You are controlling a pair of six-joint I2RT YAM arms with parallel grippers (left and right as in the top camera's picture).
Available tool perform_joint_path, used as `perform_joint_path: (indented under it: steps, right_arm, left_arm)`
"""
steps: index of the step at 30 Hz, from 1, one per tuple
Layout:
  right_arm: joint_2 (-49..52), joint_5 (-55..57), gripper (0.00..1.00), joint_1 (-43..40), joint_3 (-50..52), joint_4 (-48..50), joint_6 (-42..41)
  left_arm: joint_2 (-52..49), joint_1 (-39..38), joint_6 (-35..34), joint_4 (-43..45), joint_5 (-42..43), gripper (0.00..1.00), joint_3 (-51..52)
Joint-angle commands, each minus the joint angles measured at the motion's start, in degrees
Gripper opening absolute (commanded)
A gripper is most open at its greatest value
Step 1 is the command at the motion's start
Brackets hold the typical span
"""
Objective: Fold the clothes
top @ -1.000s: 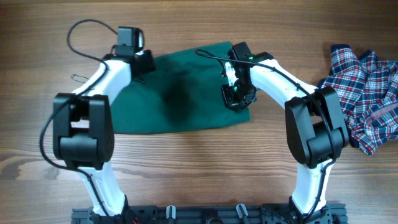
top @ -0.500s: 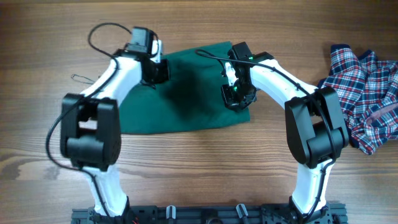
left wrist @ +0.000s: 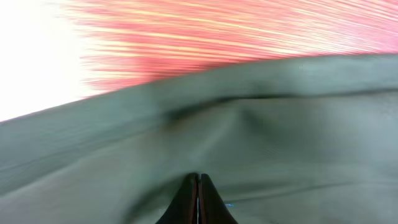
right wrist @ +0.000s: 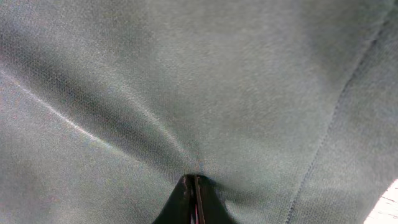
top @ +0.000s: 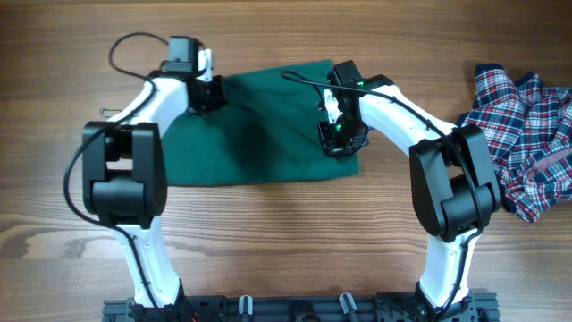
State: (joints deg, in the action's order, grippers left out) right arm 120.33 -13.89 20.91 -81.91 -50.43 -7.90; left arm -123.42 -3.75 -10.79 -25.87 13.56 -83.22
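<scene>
The green cloth [top: 259,134] lies spread flat on the table [top: 295,241], between the two grippers and under both of them. The left gripper [top: 207,93] sits on the cloth's far left corner, with most of the cloth stretching off to its right and toward the robot's base. The right gripper [top: 338,136] is down on the cloth's right edge, near the near right corner, and the cloth runs away to its left.

In the left wrist view the left gripper [left wrist: 198,190] has its fingers pressed together with only a thin line between them. The picture is smeared. The green cloth [left wrist: 280,124] fills the space ahead of the tips, with a soft ridge crossing just beyond them and the table [left wrist: 249,31] showing past the cloth's edge. Whether any cloth is caught between the fingers I cannot tell.

In the right wrist view the right gripper [right wrist: 194,186] is pinched tight on the green cloth [right wrist: 186,81]. Creases run in to the fingertips and the fabric puckers there. A seam runs down to the right of the tips, and a sliver of table [right wrist: 388,202] shows at the lower right corner.

The plaid cloth [top: 523,125] lies crumpled well off to the right of the right gripper, apart from the green cloth.
</scene>
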Motion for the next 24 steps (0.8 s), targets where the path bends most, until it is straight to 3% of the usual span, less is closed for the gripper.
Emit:
perform_joint_path:
  steps: [1,5,9,14,17,19,24]
  right_arm:
    - [3.6,2.3,0.04,0.5,1.7,-0.8,-1.1]
    - [3.6,2.3,0.04,0.5,1.7,-0.9,-1.2]
    - [0.1,5.4,0.04,0.5,0.6,-0.5,2.4]
    - [-10.9,4.5,0.04,0.5,0.1,1.2,3.7]
    - [-11.3,-2.9,0.04,0.5,0.2,1.9,10.8]
    - [-10.5,-3.1,0.04,0.5,0.3,3.0,10.7]
    - [-7.1,2.8,0.04,0.4,2.0,8.0,3.0]
  left_arm:
    - [2.7,2.2,0.0,-5.1,-2.4,0.04,0.2]
    - [3.8,5.0,-0.2,-13.2,-8.6,0.04,0.2]
    - [11.2,5.2,-0.1,-20.9,-0.7,0.04,0.2]
    - [16.5,2.3,-0.8,-28.8,-0.5,0.04,0.5]
    - [16.4,1.0,-0.8,-29.0,-0.5,0.04,4.4]
    - [16.4,0.5,-2.2,-26.5,-0.7,0.04,9.9]
    - [16.4,0.8,-8.0,-18.7,-2.7,0.04,20.8]
